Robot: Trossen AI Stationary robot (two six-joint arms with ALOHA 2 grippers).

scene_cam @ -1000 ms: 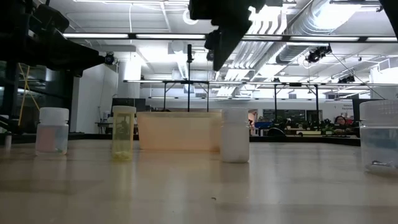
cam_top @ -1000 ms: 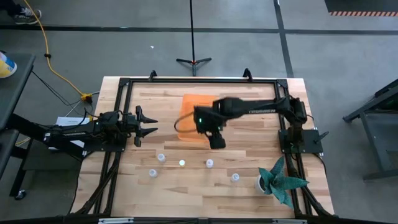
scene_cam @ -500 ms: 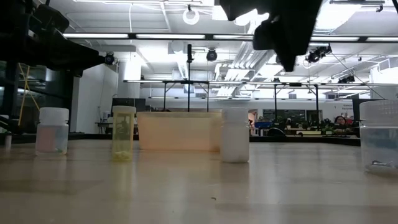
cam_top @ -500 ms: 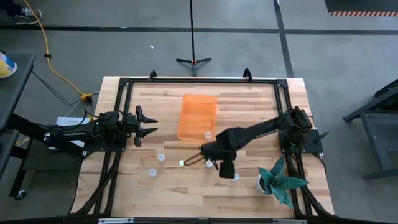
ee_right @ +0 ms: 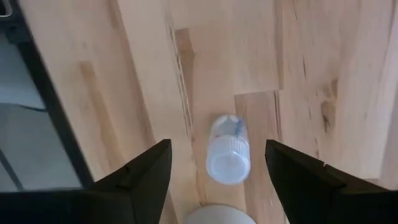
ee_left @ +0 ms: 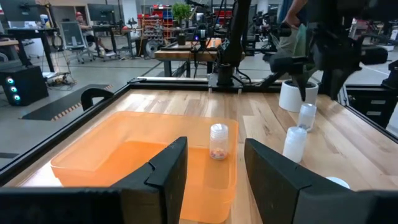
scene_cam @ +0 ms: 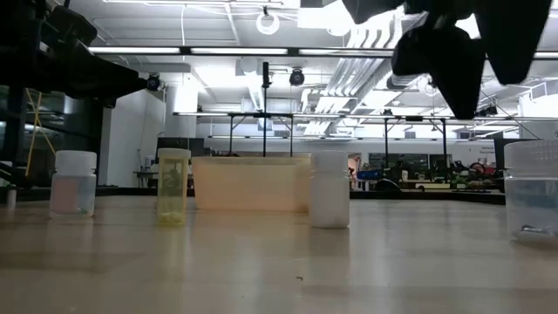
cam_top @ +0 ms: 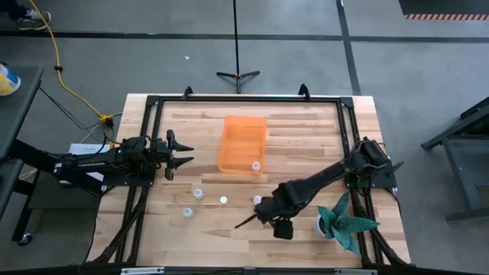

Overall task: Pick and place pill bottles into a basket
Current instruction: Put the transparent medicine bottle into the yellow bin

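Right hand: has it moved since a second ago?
Yes. In the high view the right hand has swung away from the orange basket toward the table's near edge, and now hangs open over a pill bottle beside the plant pot.

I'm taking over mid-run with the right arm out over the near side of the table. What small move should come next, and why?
Probably lower the right hand straight down over the pill bottle standing on the table below it. In the right wrist view the open fingers flank that bottle from above, apart from it. One bottle already sits in the basket; the left hand waits, open, at the table's left edge.
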